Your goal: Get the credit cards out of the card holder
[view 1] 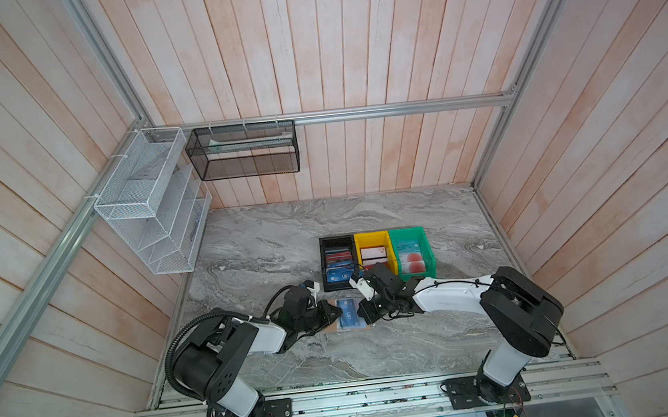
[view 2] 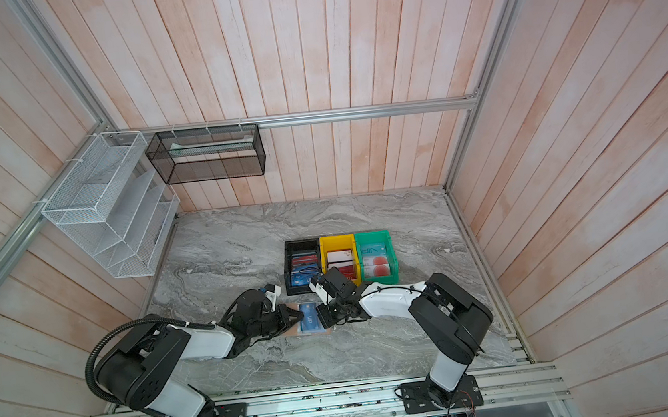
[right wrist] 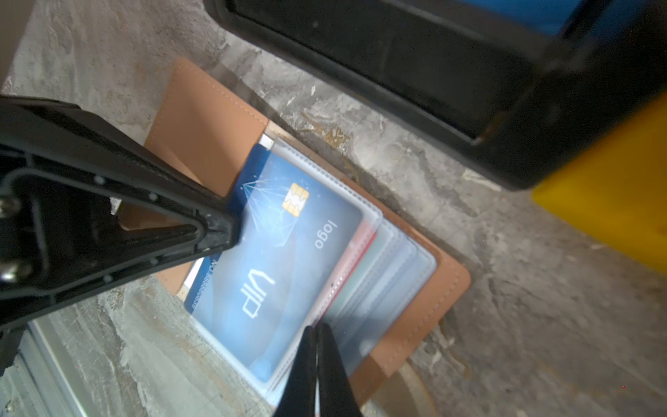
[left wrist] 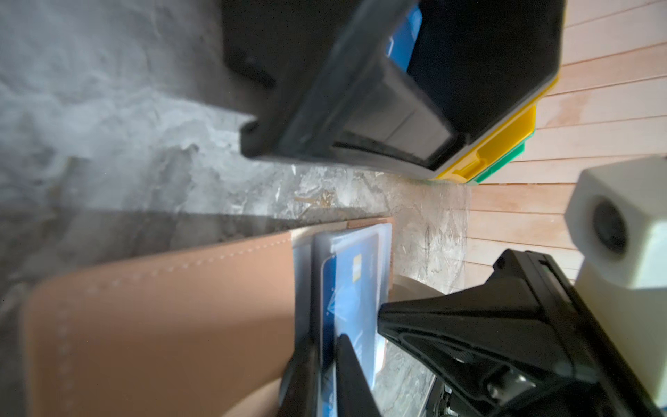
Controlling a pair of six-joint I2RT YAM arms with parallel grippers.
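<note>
Marble tabletop [view 1: 265, 245]: left hand [left wrist: 325, 344] pinches blue card [right wrist: 281, 252].

I see the card holder [right wrist: 205, 122] lying open, tan cover down, nearer the worktop's [view 1: 280, 361] front edge than its back; a blue VIP credit card [right wrist: 288, 260] sits in the top clear sleeve, one edge protruding; a red card [right wrist: 364, 249] peeks out beneath.

Around the card holder [right wrist: 440, 299] I have little room. My left gripper [left wrist: 326, 343], pinching the blue card [right wrist: 274, 252], fills its left side. My right gripper [right wrist: 317, 330], fingers pressed together, fills its right side. Close behind it stands the black bin [view 1: 323, 260]. In front of it the table [view 1: 338, 359] lies bare.
</note>
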